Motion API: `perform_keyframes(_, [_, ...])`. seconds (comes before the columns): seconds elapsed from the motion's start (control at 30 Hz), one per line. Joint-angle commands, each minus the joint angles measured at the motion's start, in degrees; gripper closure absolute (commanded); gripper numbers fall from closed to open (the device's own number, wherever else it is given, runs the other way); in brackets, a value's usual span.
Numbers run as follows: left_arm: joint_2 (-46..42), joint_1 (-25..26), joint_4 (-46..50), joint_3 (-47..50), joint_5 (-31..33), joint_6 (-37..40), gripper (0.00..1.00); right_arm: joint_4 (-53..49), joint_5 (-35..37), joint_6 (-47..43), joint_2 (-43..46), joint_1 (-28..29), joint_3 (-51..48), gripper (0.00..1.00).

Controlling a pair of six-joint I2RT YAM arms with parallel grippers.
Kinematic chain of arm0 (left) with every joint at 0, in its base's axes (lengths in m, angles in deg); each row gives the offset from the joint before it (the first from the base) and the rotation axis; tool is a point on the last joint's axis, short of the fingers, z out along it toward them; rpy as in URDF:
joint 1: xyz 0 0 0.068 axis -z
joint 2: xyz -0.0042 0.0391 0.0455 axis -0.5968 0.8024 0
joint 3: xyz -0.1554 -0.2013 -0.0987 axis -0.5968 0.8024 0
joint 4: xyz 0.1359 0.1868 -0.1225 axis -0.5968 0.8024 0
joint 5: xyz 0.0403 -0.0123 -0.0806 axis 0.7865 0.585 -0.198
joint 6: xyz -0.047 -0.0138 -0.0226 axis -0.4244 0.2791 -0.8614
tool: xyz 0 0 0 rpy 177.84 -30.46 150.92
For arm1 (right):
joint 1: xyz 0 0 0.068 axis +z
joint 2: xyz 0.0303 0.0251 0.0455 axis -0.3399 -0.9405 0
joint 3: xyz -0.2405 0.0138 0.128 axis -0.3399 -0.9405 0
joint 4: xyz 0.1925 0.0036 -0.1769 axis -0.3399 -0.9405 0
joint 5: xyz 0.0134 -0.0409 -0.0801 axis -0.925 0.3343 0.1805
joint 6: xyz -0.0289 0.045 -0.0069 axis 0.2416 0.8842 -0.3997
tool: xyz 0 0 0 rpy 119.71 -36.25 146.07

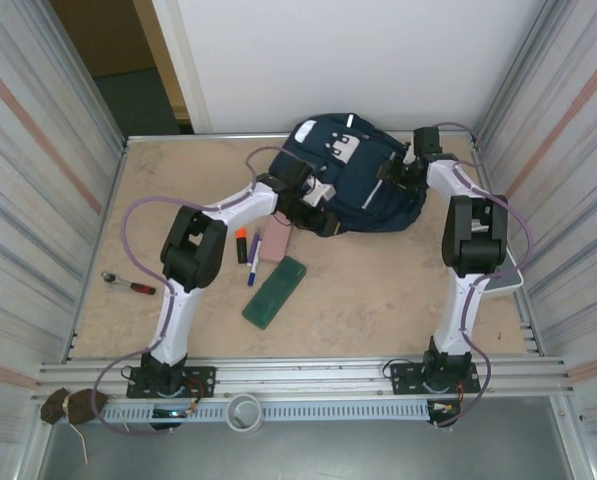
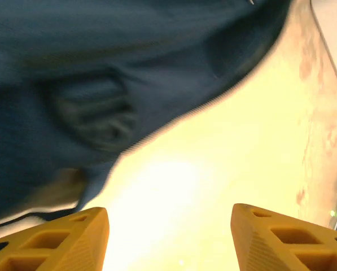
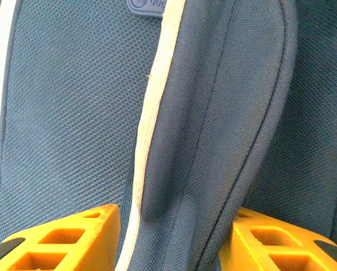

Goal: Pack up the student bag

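The student bag point(image 1: 353, 170), a navy backpack with a white patch, lies at the back middle of the table. My left gripper point(image 1: 316, 207) is at the bag's near-left edge. In the left wrist view, that gripper point(image 2: 169, 213) is open over bare table, and the blurred bag point(image 2: 100, 84) fills the upper left. My right gripper point(image 1: 396, 172) is down on the bag's right side. In the right wrist view, this gripper point(image 3: 176, 210) is open, its yellow fingers point(image 3: 72, 237) astride a raised fold of navy fabric point(image 3: 213, 141) edged with a pale stripe.
Near the left arm lie an orange highlighter point(image 1: 242, 245), a blue pen point(image 1: 253, 262), a pink flat item point(image 1: 275, 243) and a green case point(image 1: 275, 292). A red-handled tool point(image 1: 128, 284) lies at the left. A white object point(image 1: 508, 282) sits by the right wall.
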State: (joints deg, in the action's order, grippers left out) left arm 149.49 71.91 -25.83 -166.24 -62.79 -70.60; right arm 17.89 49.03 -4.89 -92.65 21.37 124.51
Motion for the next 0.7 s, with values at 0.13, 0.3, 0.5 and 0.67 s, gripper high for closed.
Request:
perform_keyframes(0.13, [-8.93, 3.81, 2.05, 3.93, 8.45, 15.83, 0.41, -6.98, 1.0, -6.17, -2.02, 1.49, 8.23, 0.46])
perform_keyframes(0.3, [-18.78, 3.11, -8.51, 14.16, 17.26, 32.0, 0.41, -7.88, 3.64, -8.53, 5.36, 1.47, 4.68, 0.4])
perform_keyframes(0.5, [-21.67, -0.76, -20.78, 22.17, 19.54, 50.66, 0.4, -5.48, 4.18, -8.83, 16.81, 4.17, -8.41, 0.33])
perform_keyframes(0.67, [-13.94, -2.01, -15.83, 15.84, 24.35, 61.88, 0.4, -5.33, 4.16, -9.11, 23.25, 5.67, -16.03, 0.32])
